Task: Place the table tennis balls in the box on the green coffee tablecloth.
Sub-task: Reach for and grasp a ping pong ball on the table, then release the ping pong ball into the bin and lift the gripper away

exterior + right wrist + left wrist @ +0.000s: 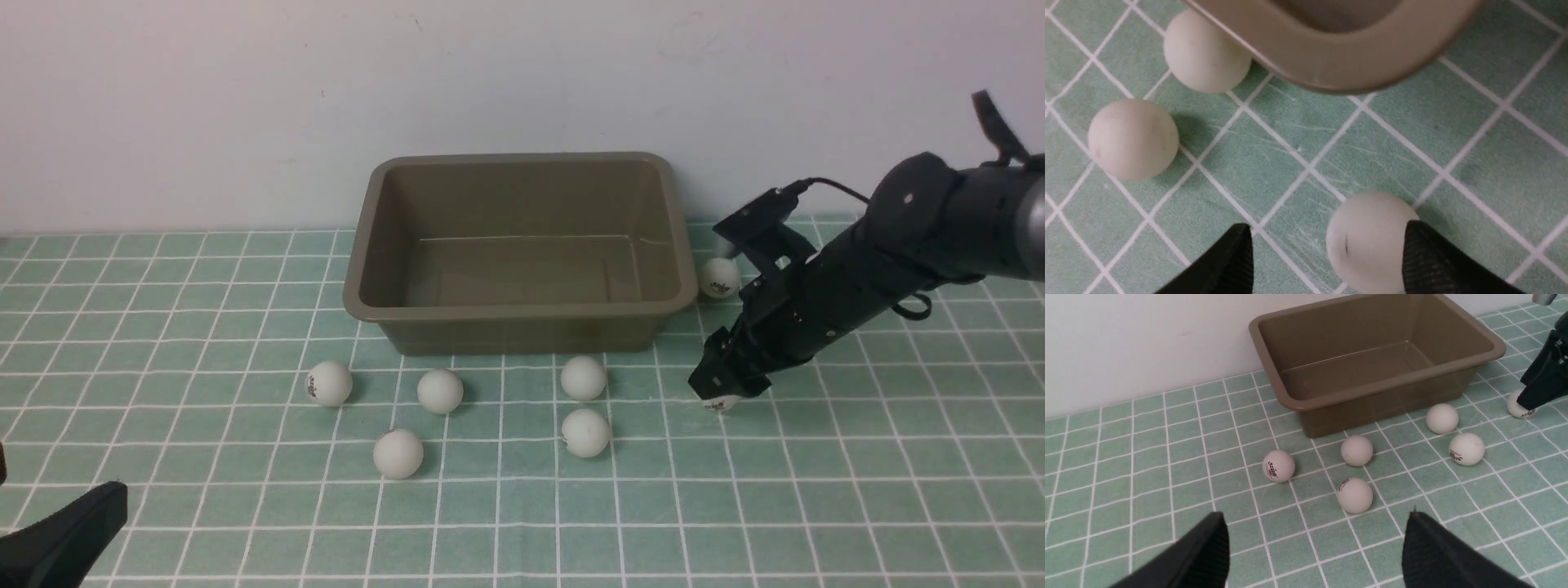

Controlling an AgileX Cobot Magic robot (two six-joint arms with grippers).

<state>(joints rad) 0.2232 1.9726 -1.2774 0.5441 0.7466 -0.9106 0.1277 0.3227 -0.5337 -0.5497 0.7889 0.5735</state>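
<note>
The box (pixel 522 331) is faced squarely by the front view, from above and some way back from its near wall. From behind the left claw (pixel 1316 522), it is seen obliquely, from its left. From behind the right claw (pixel 1327 224), one box corner is viewed almost straight down, very near. The table tennis balls (pixel 584 378) before the box are shared by all views.

Soft, even light from above; all views moderately bright.
In front of the box (pixel 522 331), the table tennis balls (pixel 441 390) throw short, soft-edged shadows to their right on the green coffee tablecloth (pixel 204 310). Dull sheen on the box floor. Front view slightly soft. Right wrist view: box rim badly blurred, cloth grid beside it sharper.
</note>
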